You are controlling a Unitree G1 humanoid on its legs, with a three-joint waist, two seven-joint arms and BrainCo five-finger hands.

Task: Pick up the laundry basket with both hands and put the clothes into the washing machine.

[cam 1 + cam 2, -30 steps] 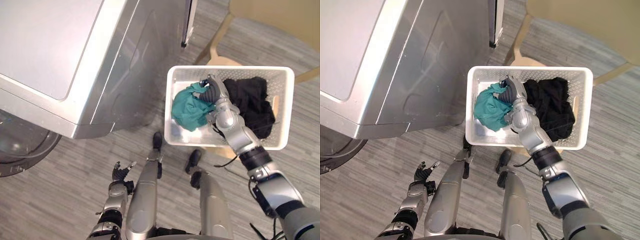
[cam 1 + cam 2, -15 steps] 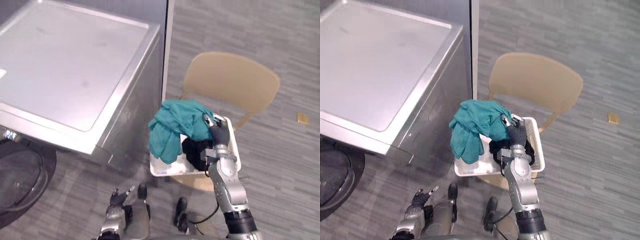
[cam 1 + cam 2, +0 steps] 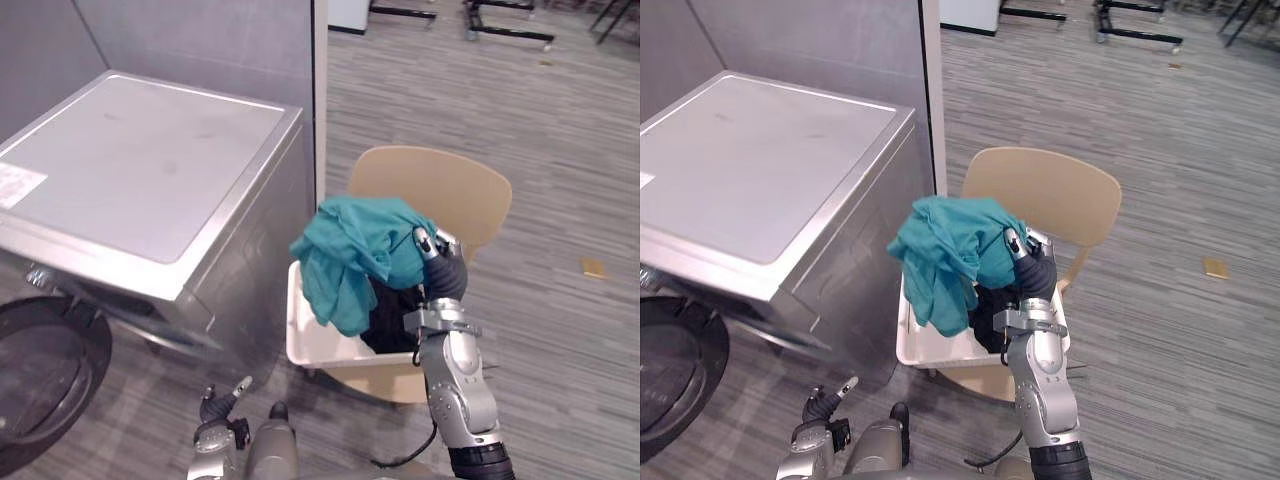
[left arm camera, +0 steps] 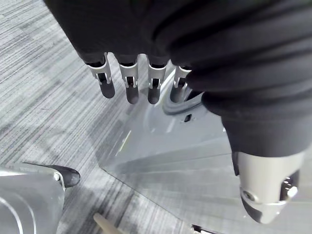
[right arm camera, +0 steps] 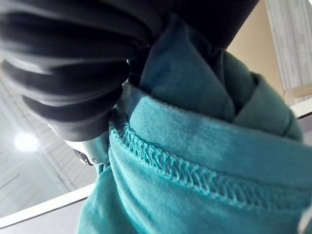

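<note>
My right hand [image 3: 443, 275], centre right of the head view, has its fingers curled into the teal garment [image 3: 352, 255]. I hold it bunched and clear above the white laundry basket [image 3: 312, 345] so the hanging folds do not catch the rim. The basket sits on the tan chair [image 3: 440, 190] with a black garment [image 3: 392, 318] inside it. The washing machine [image 3: 140, 180] stands at the left of the frame, its round door [image 3: 45, 385] swung open at lower left. I judge the cloth must go across and down to that opening. My left hand [image 3: 220, 408], bottom left, hangs empty with relaxed fingers, leaving the path free.
</note>
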